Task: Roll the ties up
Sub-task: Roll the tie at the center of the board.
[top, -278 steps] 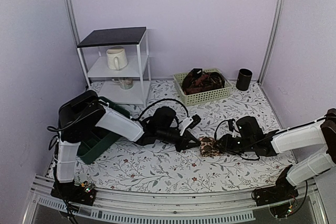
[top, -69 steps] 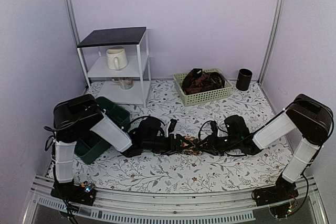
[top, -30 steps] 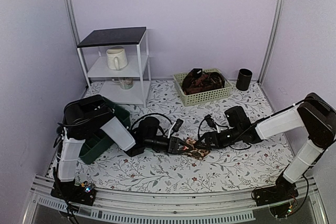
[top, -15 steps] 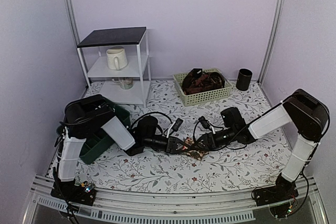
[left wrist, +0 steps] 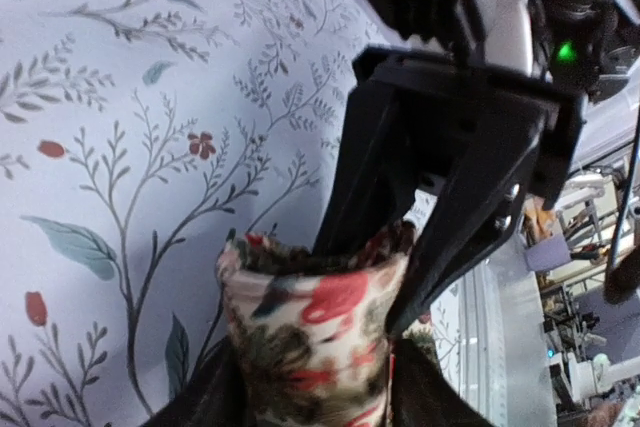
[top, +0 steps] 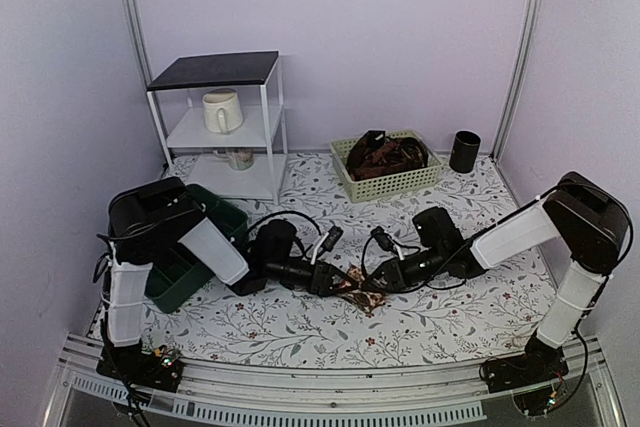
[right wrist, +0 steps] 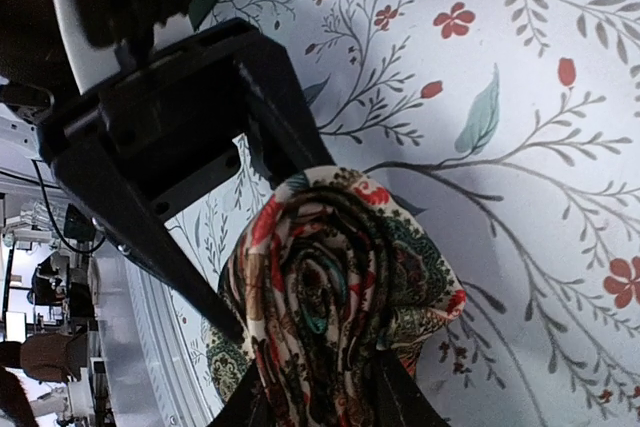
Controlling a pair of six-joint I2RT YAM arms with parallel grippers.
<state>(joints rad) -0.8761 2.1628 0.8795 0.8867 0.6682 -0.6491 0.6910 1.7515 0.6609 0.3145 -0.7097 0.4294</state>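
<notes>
At the far left of the overhead view stands a white shelf unit [top: 215,117] with a cream mug [top: 222,110] on its middle tier. Below it a dark green bin [top: 172,284] sits on the floral tablecloth [top: 300,327], partly hidden by the left arm. That arm reaches low toward the centre. There the left gripper [top: 338,282] meets the rolled tie [top: 362,298], a tight floral coil in red, cream and dark tones that lies on the cloth just below the middle of the frame. Its jaws stand on either side of the coil; whether they press it, I cannot tell. From the right, the right gripper [top: 378,280] is closing on the same coil, a finger on each side. In the upper right a pale green basket [top: 390,185] holds a heap of dark ties [top: 385,155], and a black cup [top: 464,150] stands just right of it.
</notes>
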